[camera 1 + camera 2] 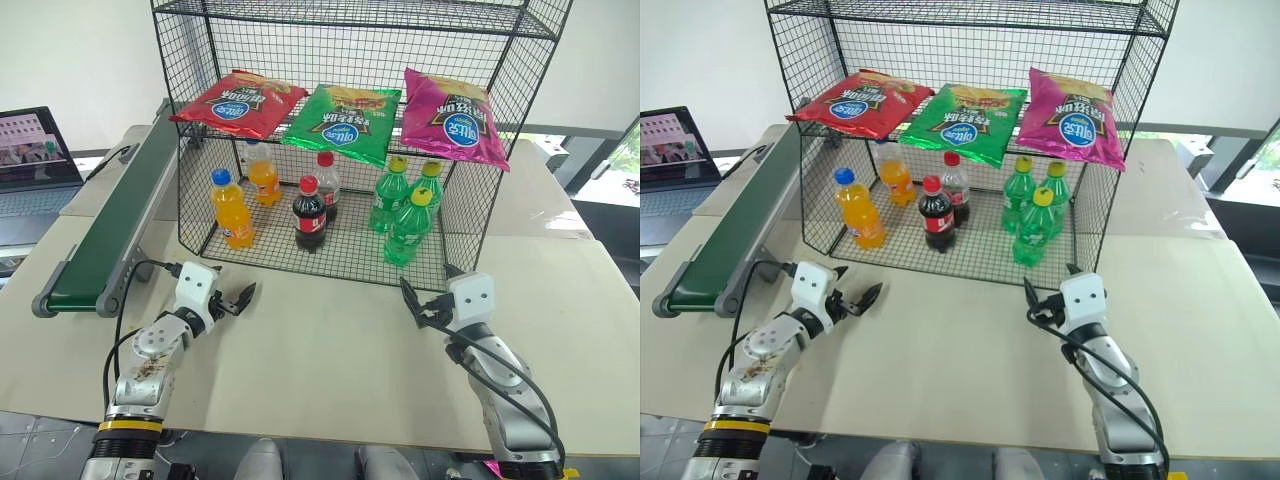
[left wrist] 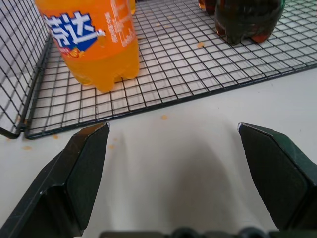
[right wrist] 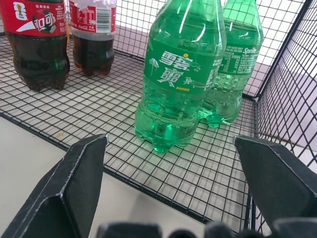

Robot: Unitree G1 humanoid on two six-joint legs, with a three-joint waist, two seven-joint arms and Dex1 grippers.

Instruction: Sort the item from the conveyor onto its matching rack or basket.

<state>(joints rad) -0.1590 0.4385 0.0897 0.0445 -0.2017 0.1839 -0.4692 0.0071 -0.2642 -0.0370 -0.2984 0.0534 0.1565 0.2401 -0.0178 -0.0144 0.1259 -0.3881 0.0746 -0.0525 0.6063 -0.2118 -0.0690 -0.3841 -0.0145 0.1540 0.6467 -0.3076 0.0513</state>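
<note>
The green crisp bag point(image 1: 343, 122) lies flat on the shelf of the black wire rack point(image 1: 520, 90), between a red bag point(image 1: 238, 103) and a magenta bag point(image 1: 453, 118). The conveyor point(image 1: 120, 215), a dark green belt in a grey frame, runs along the table's left side. My left gripper point(image 1: 240, 298) hovers low over the table in front of the rack's left corner, open, with nothing between its fingers point(image 2: 86, 168). My right gripper point(image 1: 412, 303) is in front of the rack's right part, open and holding nothing, facing a green bottle point(image 3: 181, 74).
The wire basket point(image 1: 215, 245) under the shelf holds orange soda bottles point(image 1: 232, 208), cola bottles point(image 1: 310, 213) and green bottles point(image 1: 408, 228). A laptop point(image 1: 35, 150) stands at the far left. The beige table point(image 1: 320, 350) stretches between my two arms.
</note>
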